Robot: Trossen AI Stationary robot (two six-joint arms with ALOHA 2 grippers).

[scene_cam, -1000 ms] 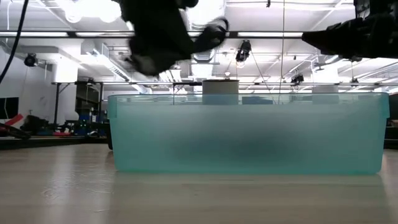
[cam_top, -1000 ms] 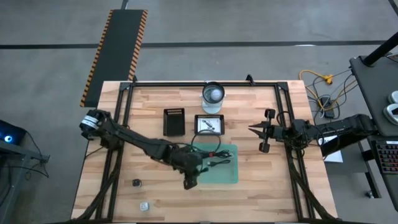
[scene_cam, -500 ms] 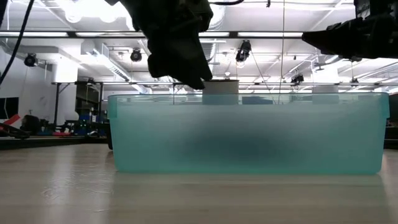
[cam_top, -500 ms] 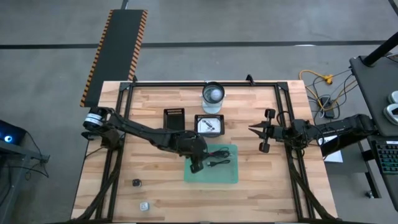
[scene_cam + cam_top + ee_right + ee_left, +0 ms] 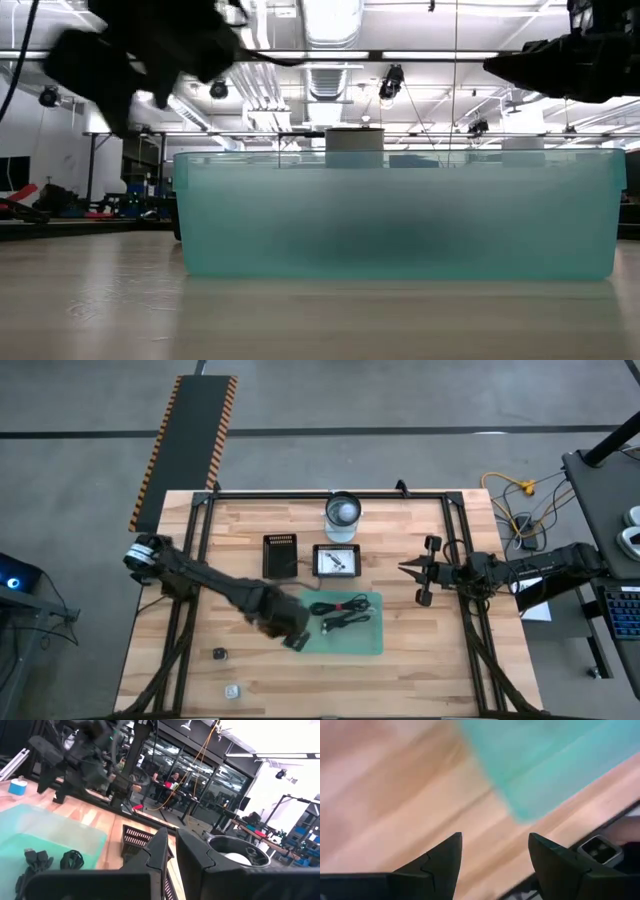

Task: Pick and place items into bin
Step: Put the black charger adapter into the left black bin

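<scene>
Left claw (image 5: 296, 642): positioned just off the left front corner of the bin (image 5: 375, 645), above bare counter (image 5: 420, 670); its fingers (image 5: 442, 865) are seen parted in the left wrist view, with nothing between them — released. Right claw (image 5: 408, 569): held well apart from the bin near the right edge of the counter, pointed toward the middle; its fingers (image 5: 162, 847) are seen pressed nearly together with only a thin slit between, nothing held — clenched. Bin: translucent teal, rectangular, set at the counter's middle front. Black cables (image 5: 338, 605): coiled, lying inside the bin — a second bundle (image 5: 345, 622) is seen just beside the first; both are also visible in the right wrist view, on the bin floor. Small black piece (image 5: 218, 653): on the counter, left of the bin and near the front. Small white piece (image 5: 232, 690): on the counter, nearer the front edge still. Black slotted block (image 5: 280, 555): behind the bin, to the left. White card (image 5: 337, 560) in a dark frame: behind the bin, with a small dark thing lying on it. Round grey container (image 5: 342, 517): at the back of the counter.
</scene>
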